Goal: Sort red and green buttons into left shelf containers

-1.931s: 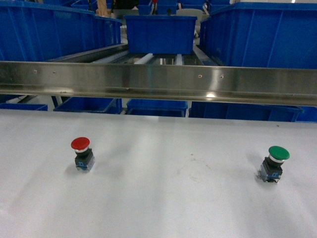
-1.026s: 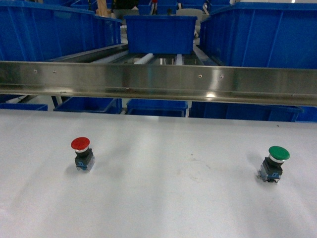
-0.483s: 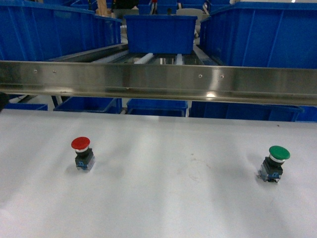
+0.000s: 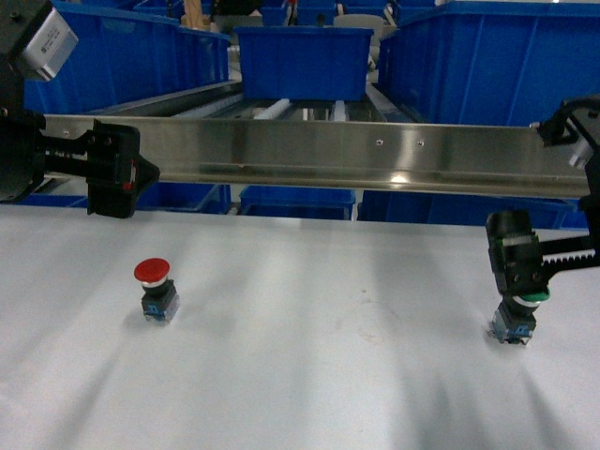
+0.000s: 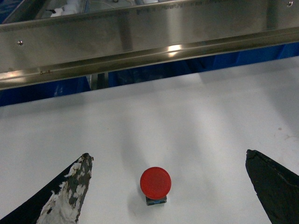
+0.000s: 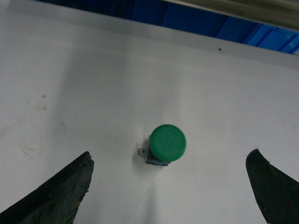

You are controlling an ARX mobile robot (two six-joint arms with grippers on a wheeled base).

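Both arms newly in view since a moment ago, so picking is about to start: left claw spread wide and empty at 12 o'clock of the red button; right claw likewise agape, empty, over the green button. Buttons: glossy domed caps on blocky bases, upright on the matte white desk. Ribbed blue plastic bins wait behind the shelf's shiny steel rail.

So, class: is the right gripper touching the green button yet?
Apart. In the right wrist view the green button stands alone on the white table, with bare surface between it and each open finger of the right gripper.
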